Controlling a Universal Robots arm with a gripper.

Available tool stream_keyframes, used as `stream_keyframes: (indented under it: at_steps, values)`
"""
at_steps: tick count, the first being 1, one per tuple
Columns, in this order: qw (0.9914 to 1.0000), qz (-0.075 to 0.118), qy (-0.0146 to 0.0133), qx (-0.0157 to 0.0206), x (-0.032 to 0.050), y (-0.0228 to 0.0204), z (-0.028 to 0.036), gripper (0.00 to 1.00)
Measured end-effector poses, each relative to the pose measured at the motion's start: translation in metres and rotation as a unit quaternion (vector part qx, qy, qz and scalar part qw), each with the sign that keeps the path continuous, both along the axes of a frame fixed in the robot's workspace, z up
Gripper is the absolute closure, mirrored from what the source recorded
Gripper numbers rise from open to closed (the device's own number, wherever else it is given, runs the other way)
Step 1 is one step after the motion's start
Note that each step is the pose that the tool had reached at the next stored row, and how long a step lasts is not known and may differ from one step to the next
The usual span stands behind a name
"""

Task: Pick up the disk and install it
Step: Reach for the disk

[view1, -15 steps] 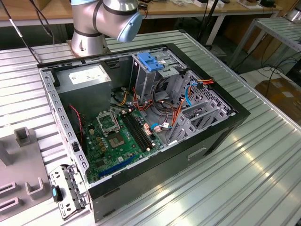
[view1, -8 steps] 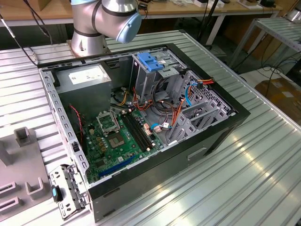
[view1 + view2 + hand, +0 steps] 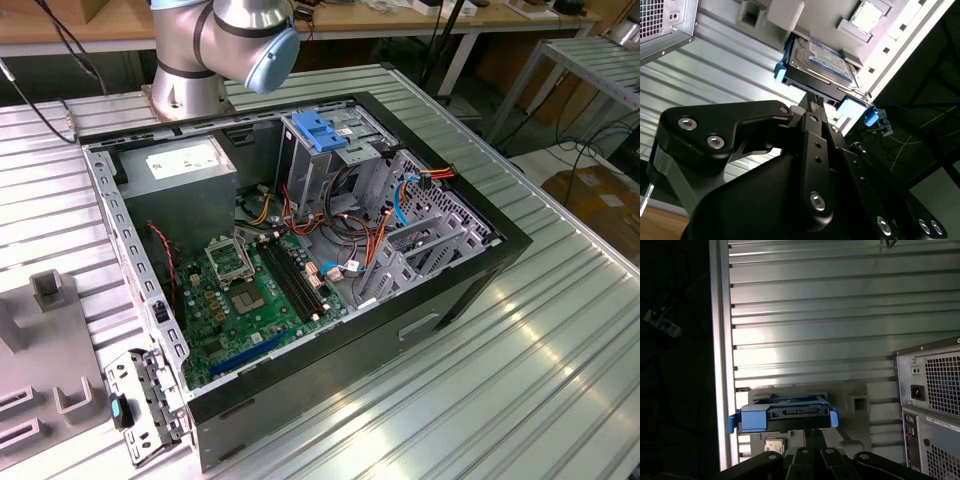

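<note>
Resting in the grey holder (image 3: 785, 12), label showing, one disk (image 3: 825, 62) appears in the second wrist view, evidently cradled to offer an end for pickup. Its blue rails (image 3: 780, 70) number two. The gripper (image 3: 815, 100) stands at the holder's edge, against the disk; its hold cannot be determined. One computer case (image 3: 450, 295) lies open near the holder, without the disk.

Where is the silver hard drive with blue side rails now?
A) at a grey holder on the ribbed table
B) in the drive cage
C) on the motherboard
A: in both wrist views the silver hard drive sits at the grey holder on the ribbed metal table.
</note>
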State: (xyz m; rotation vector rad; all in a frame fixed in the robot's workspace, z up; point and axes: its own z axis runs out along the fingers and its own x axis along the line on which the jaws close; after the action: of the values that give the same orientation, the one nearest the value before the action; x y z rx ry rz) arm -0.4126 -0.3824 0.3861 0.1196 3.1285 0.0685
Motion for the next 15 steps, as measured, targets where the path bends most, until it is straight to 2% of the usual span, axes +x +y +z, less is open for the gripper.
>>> stream_keyframes:
  at_steps: [11, 15]
  values:
    - [1.0, 0.0, 0.0, 0.0002, -0.0354, 0.0021, -0.0004, 0.89]
    - [1.0, 0.0, 0.0001, 0.0002, -0.0394, 0.0021, -0.0003, 0.89]
